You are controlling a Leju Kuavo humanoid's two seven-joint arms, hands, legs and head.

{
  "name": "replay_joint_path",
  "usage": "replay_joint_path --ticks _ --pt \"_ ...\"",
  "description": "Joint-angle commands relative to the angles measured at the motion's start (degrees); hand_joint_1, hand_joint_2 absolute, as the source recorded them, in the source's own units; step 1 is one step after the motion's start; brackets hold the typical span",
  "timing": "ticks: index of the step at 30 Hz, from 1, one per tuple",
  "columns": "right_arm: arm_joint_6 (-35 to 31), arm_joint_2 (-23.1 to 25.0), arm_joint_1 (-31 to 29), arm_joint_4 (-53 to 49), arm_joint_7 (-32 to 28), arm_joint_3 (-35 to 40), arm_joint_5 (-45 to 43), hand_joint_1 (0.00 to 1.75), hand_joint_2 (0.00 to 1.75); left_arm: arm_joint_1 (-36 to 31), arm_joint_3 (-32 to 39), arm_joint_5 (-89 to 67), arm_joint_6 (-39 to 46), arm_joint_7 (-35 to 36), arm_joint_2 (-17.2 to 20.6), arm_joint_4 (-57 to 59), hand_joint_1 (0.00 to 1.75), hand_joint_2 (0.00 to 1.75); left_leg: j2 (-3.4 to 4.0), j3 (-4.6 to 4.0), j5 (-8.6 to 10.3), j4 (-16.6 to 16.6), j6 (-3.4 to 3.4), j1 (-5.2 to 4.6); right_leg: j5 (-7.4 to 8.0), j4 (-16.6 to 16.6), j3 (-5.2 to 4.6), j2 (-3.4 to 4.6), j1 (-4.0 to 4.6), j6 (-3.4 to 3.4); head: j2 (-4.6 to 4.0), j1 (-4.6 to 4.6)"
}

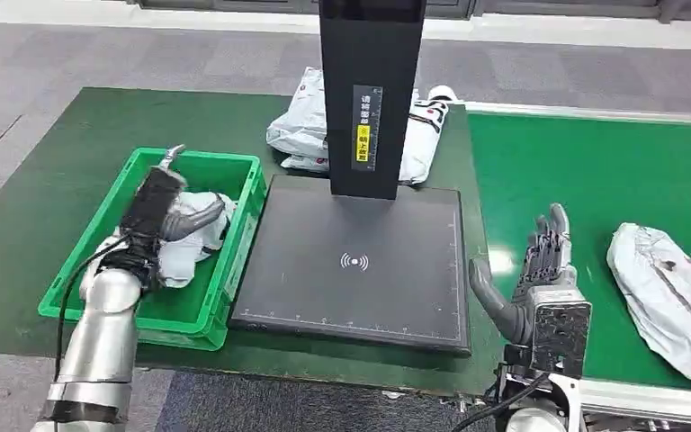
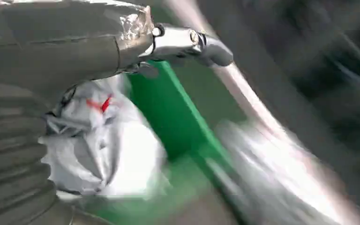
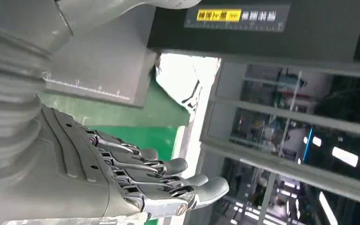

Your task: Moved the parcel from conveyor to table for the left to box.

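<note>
The left robot hand [image 1: 164, 209] has let go of a white parcel [image 1: 184, 241] inside the green bin [image 1: 235, 169], apparently having boxed it, while the right robot hand [image 1: 540, 270], open and empty, must next reach the conveyor parcel [image 1: 670, 297].

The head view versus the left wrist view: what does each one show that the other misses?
Only the head view takes in the black scanner platform, the open right hand, a parcel on the conveyor and another parcel behind the scanner post. Only the left wrist view gives a close, blurred look at red marks on the parcel in the bin. Both show the left hand open over a white parcel in the green bin.
</note>
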Motion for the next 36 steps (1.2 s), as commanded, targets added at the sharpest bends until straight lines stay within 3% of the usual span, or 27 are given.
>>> replay_joint_path --ticks 1,14,23,24,29,30,33,36 --pt "0.90 -1.33 -1.67 4.46 0.17 -1.40 -0.52 0.00 1.75 4.59 3.63 29.40 -7.25 1.61 -0.87 -6.36 0.00 0.00 0.16 0.23 -0.03 -0.12 0.04 0.01 0.03 -0.16 0.20 0.12 0.02 0.01 0.02 0.02" --pt "1.22 -1.19 -1.98 4.57 0.47 -1.42 -0.25 0.00 1.75 4.69 2.19 31.13 -6.90 1.99 -0.61 -6.53 0.00 0.00 0.03 0.20 -0.02 -0.10 0.01 0.01 -0.01 -0.12 0.19 -0.03 0.02 0.00 0.00 0.00" --pt "4.38 -0.87 -5.40 8.75 2.48 -2.45 -1.26 0.00 1.75 5.43 0.07 36.87 -7.09 1.68 -2.09 -9.12 0.00 0.00 0.01 0.17 -0.01 -0.08 0.01 0.03 0.01 -0.12 0.19 -0.04 0.04 0.00 0.00 0.00" --pt "4.17 -1.68 -6.47 11.35 4.88 -3.56 1.75 0.00 1.75 5.90 -0.97 36.03 -6.50 1.40 -2.15 -9.56 0.00 1.75 -0.02 0.28 0.01 -0.16 0.03 0.00 0.01 -0.18 0.30 -0.09 0.02 0.01 0.00 0.02" --pt "3.86 -4.78 -14.96 22.22 15.17 -12.87 22.06 0.00 1.75 9.90 -6.44 30.28 -4.42 0.01 -2.38 -13.21 0.00 1.75 0.08 0.31 0.02 -0.17 0.07 0.03 0.10 -0.29 0.34 0.01 0.04 0.05 0.02 0.00" --pt "4.94 -5.32 -16.57 23.77 14.86 -14.88 22.08 0.00 1.75 10.35 -7.36 29.53 -3.95 -0.29 -2.45 -13.29 0.00 1.75 0.06 0.31 0.02 -0.17 0.05 0.00 0.07 -0.25 0.31 -0.01 0.01 0.04 0.00 0.00" --pt "9.44 -13.27 -27.61 39.55 17.24 -20.37 24.97 0.00 1.75 10.87 -11.18 39.81 -10.76 1.67 -3.21 -8.60 0.00 1.75 -0.01 0.28 0.05 -0.13 0.11 -0.03 0.10 -0.27 0.34 -0.09 -0.02 0.09 0.00 0.00" --pt "9.49 -20.89 -33.51 53.36 16.69 -23.61 29.10 0.00 1.75 10.19 -14.33 34.34 -11.54 -3.59 -5.08 -5.19 0.00 1.75 -0.05 0.32 0.11 -0.12 0.16 -0.12 0.20 -0.33 0.43 -0.11 -0.10 0.18 0.00 0.02"
